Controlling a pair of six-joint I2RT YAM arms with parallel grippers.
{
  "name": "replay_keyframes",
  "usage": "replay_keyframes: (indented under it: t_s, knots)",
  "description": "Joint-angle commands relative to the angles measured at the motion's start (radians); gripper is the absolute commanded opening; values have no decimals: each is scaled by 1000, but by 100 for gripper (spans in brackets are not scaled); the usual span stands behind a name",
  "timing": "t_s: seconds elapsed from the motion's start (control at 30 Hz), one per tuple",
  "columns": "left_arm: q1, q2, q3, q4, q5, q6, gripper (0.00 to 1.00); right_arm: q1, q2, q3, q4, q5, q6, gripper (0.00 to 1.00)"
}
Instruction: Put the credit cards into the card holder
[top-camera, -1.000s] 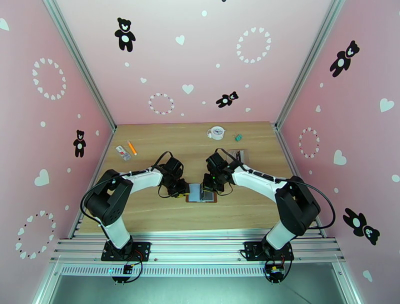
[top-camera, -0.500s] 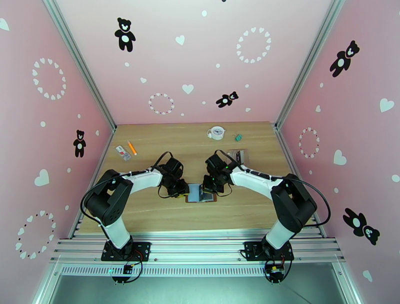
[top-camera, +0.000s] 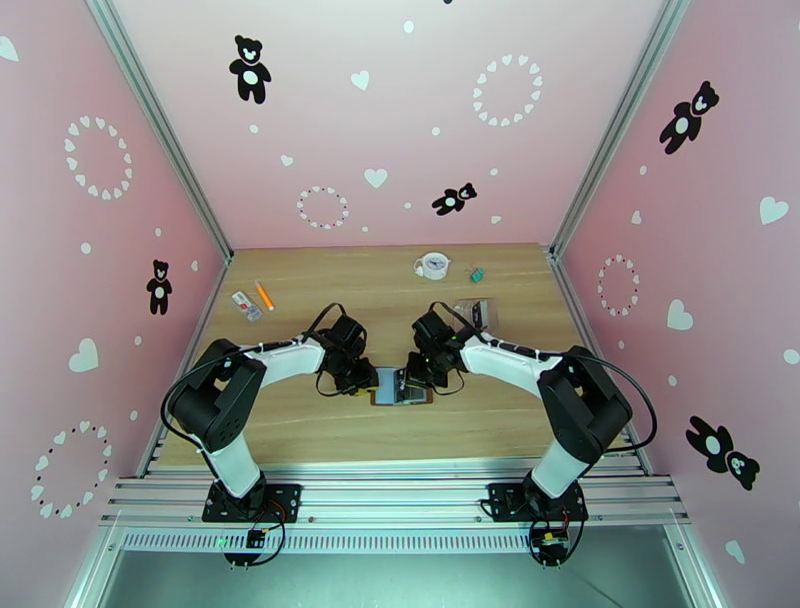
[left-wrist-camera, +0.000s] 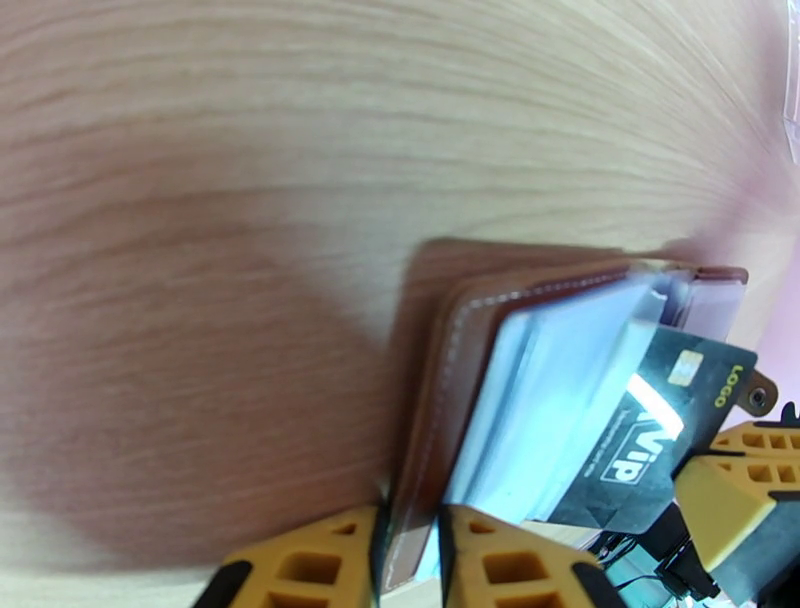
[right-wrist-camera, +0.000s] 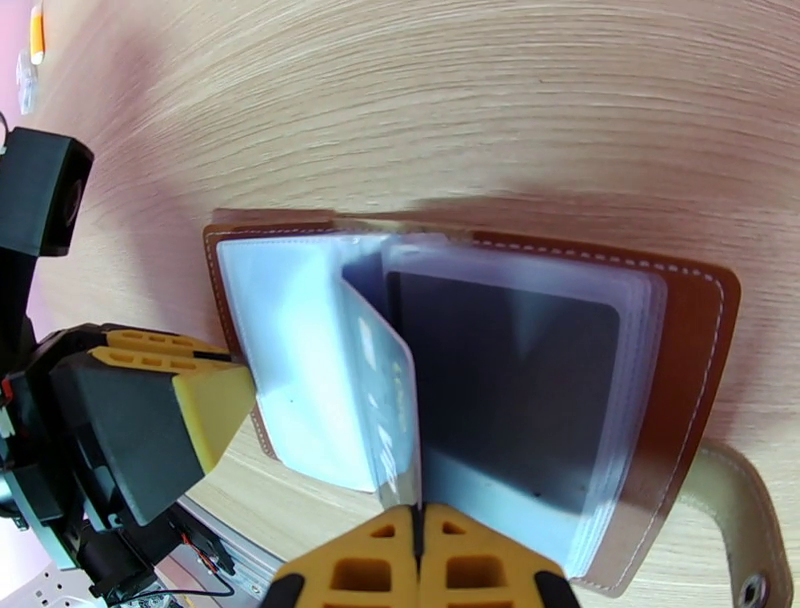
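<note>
From above, the wallet (top-camera: 393, 386) lies open on the table (top-camera: 300, 420), near its front edge, between the two arms. The left gripper (top-camera: 366, 381) meets it from the left and the right gripper (top-camera: 416, 377) from the right. Well behind them sit a clear pouch (top-camera: 474, 311), a small white clock (top-camera: 433, 265) and an orange pen (top-camera: 264, 295).

In the left wrist view, the left gripper (left-wrist-camera: 408, 556) is clamped on the edge of the wallet's (left-wrist-camera: 445, 380) brown cover, one yellow finger on each side of the leather. Clear sleeves (left-wrist-camera: 540, 390) fan up from the cover. A black card (left-wrist-camera: 650, 440) marked VIP lies tilted against them, its lower corner at the right gripper's fingers (left-wrist-camera: 735, 470).

In the right wrist view, the right gripper (right-wrist-camera: 418, 560) has its jaws pressed together – the card (right-wrist-camera: 385, 400) stands on edge just above them, pinched at its lower end, in the fold between the sleeves. A second card (right-wrist-camera: 510, 400), dark, sits in a sleeve on the right page. The left gripper's finger (right-wrist-camera: 215, 400) holds the wallet's (right-wrist-camera: 695, 400) left edge, and the strap (right-wrist-camera: 730, 500) lies flat at lower right.
</note>
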Motion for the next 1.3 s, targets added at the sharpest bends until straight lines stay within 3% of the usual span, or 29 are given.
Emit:
replay_keyframes:
  t_s: [0.0,0.93,1.27]
  knots:
    - [-15,31,-17,-4,-4,-2,22,9,39,-25,-14,-14,-17,0]
    - [-27,44,-11,-3,-8,-9,22,7,93,-4,-70,24,-36,0]
    - [-30,40,-24,11,-8,-18,22,7,87,19,-98,45,28,0]
